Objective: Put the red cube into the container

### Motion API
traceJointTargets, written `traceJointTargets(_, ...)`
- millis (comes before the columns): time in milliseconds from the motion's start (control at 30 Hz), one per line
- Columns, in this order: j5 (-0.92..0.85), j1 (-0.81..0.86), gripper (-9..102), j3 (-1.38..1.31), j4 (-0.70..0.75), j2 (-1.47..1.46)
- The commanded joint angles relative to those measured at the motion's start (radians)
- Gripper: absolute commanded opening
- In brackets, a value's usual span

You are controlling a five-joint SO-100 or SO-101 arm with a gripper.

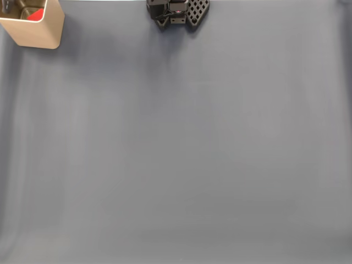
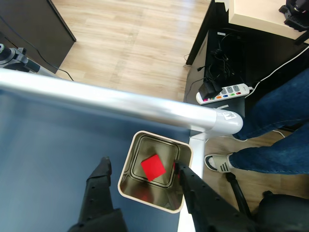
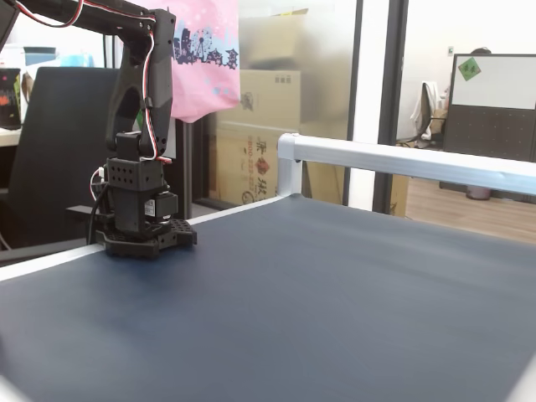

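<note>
The tan container (image 1: 38,30) stands at the top left corner of the grey mat in a fixed view, with the red cube (image 1: 35,15) showing inside it. In the wrist view the container (image 2: 129,169) sits at the table corner below the camera, and the red cube (image 2: 153,167) lies flat on its shiny floor. My gripper (image 2: 141,166) hangs open above the container, one black finger on either side of its opening, holding nothing.
The arm's black base (image 1: 177,13) is at the top edge of the mat (image 1: 176,154), and again at the left (image 3: 138,226). A silver rail (image 2: 120,101) edges the table. A person's legs and shoe (image 2: 219,163), a power strip and cables are on the floor beyond.
</note>
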Motion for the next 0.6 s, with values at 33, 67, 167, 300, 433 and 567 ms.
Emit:
traceJointTargets(33, 0.009, -0.012, 31, -0.008, -0.021, 0.035)
traceJointTargets(67, 0.009, -0.014, 31, -0.006, -0.021, 0.035)
traceJointTargets(167, 0.017, -0.018, 31, -0.006, -0.026, 0.038)
traceJointTargets(300, 0.029, -0.026, 31, -0.006, -0.032, 0.043)
traceJointTargets(433, 0.037, -0.034, 31, -0.002, -0.035, 0.049)
traceJointTargets(567, 0.049, -0.041, 30, 0.003, -0.037, 0.054)
